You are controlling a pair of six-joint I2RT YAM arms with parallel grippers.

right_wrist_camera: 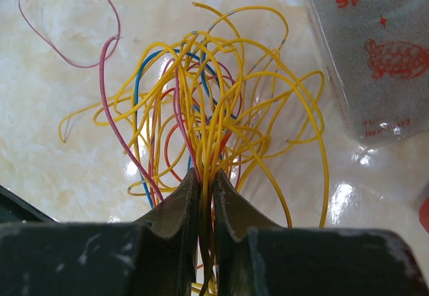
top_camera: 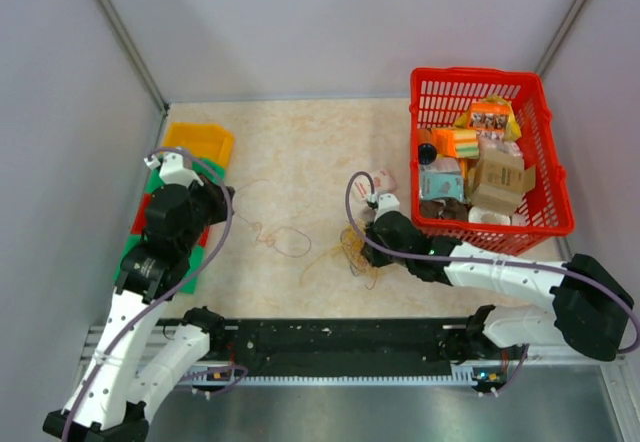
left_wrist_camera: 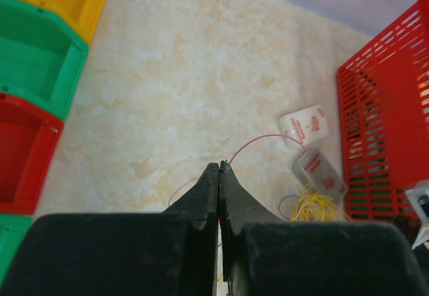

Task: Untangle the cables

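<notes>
Marbled table point(top_camera: 300, 142) carries your cable tangle point(right_wrist_camera: 214, 108) at centre frame in the top view, with your right fingers point(right_wrist_camera: 196, 182) pinched tight on its yellow strands. Your left fingers point(left_wrist_camera: 214, 175), at centre-left, are closed on nothing, well above the table.

- Clear plastic packet holding a grey sponge point(right_wrist_camera: 372, 55), right wrist view: red print reads "Kame…", cut off by the frame's top edge. "Sponge" stands in full on the line below.
- Same packet: a small red star and a red outline drawing of a turtle under the words.
- Same packet, lower edge: a fine line that seems to include "Japan"; the rest is too blurred to read.
- Flat white sachet with red print point(left_wrist_camera: 305, 125), left wrist view: lettering too small to read.
- Orange printed box point(top_camera: 490, 117) in the red plastic mesh basket point(top_camera: 440, 87), top view: print shows, nothing legible.
</notes>
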